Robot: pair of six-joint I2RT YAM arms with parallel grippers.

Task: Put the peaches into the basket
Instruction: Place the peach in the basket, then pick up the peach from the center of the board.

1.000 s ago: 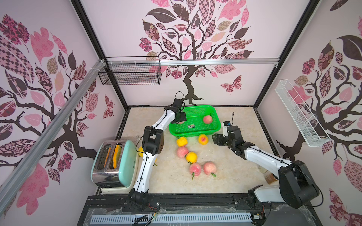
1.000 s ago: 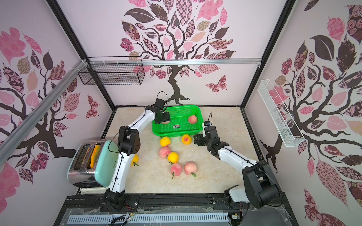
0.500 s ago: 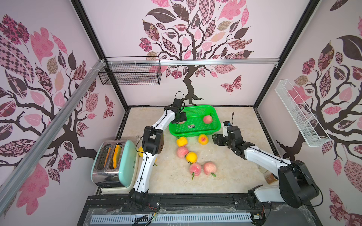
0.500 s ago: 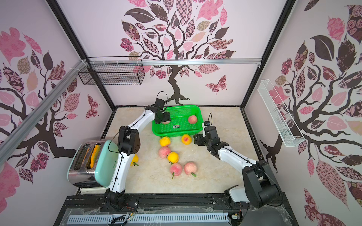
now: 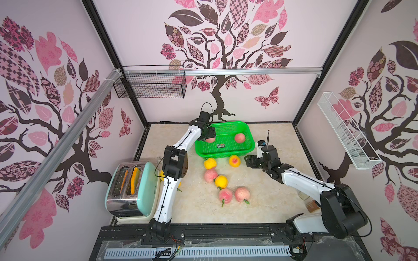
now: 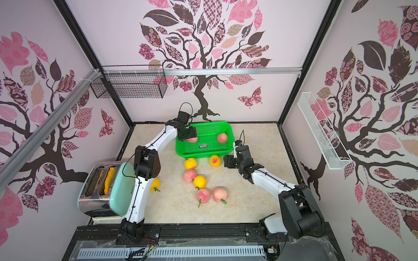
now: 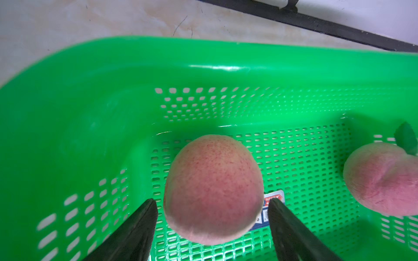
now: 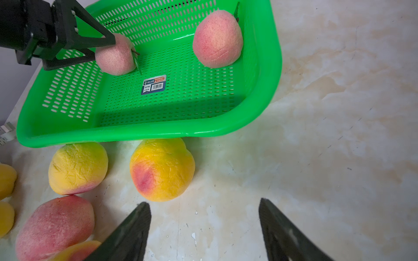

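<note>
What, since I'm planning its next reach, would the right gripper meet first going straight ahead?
Probably the yellow-orange peach with the red spot, lying just ahead of the right gripper beside the green basket; it sits off-centre, so contact may be glancing.

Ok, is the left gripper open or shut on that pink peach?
Open. In the left wrist view the fingers of the left gripper stand clear of the pink peach, a gap on each side.

Left gripper and right gripper both low, jaws apart.
</note>
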